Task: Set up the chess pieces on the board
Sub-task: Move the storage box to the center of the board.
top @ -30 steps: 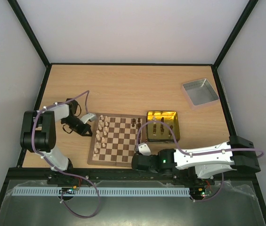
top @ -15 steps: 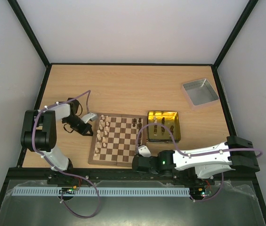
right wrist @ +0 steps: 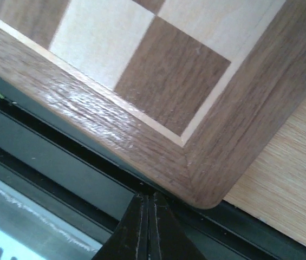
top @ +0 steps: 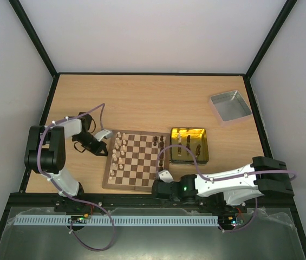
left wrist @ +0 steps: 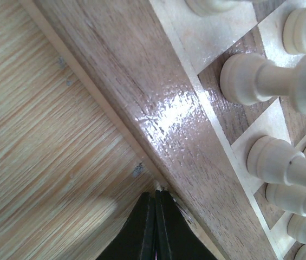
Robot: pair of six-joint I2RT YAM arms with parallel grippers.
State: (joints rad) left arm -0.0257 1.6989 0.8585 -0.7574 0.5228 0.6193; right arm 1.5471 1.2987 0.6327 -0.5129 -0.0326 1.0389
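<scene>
Board (top: 136,165): lies flat on the wooden bench (top: 153,100), towards the near edge, between the two arms.

Pieces on board: cream pieces (top: 119,154) stand in two files along the left side. A few dark pieces (top: 156,141) stand at the far right corner. The middle squares are bare.

Pieces off board: a gold tin (top: 188,130) sits just beside the board's right edge. Several more pieces, cream and dark, are inside it; an exact count is not possible from the overhead view.

Other items: a grey metal tray (top: 229,106) sits well apart, at the far right of the bench.

Left tool (left wrist: 155,197): fingers pressed together, nothing between them. It sits low at the board's left edge, its tips over the line where the brown border meets the bench. The wrist view shows the bases of the cream pieces (left wrist: 253,78) close by on the first squares inside the border. Contact with the board cannot be confirmed.

Right tool (right wrist: 147,197): fingers pressed together, nothing held. Its tips are at the board's near right corner (right wrist: 207,179), over the dark rail at the edge of the bench.
</scene>
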